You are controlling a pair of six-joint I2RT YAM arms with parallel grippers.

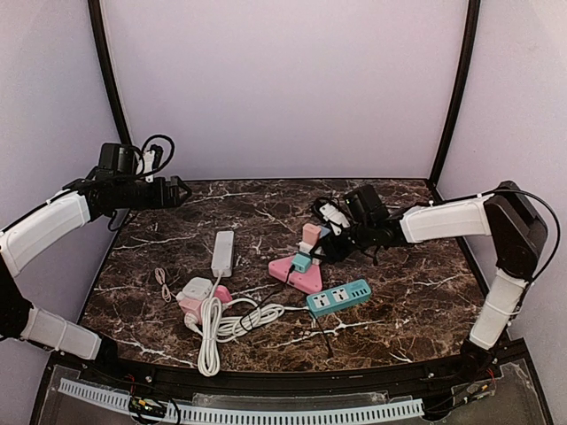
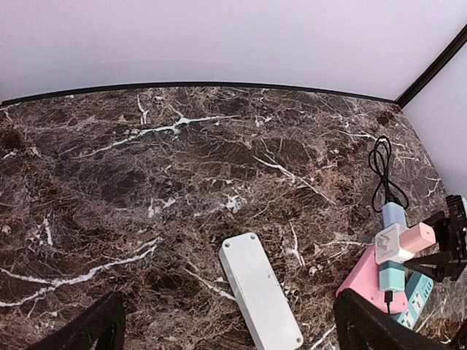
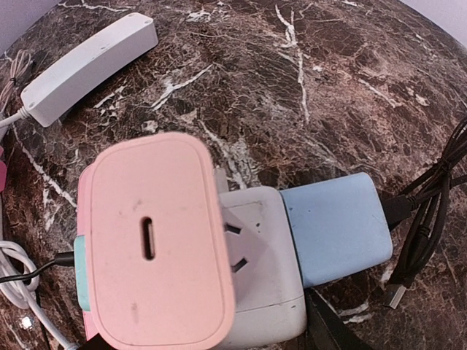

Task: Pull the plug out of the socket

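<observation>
A pink plug (image 3: 157,240) stands over marbled table (image 3: 328,73), lilac walls (image 1: 283,88) around.

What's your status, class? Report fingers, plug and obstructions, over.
Copy: left fingers wide open, parked aside. Both right fingers at white cube, grip unconfirmed. Plug not yet off white cube socket; blue charger crowds alongside.

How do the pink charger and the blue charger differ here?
The pink charger faces the right wrist camera, its port empty; the blue charger sticks out sideways with a black cable leaving it. Both sit on the white cube socket.
</observation>
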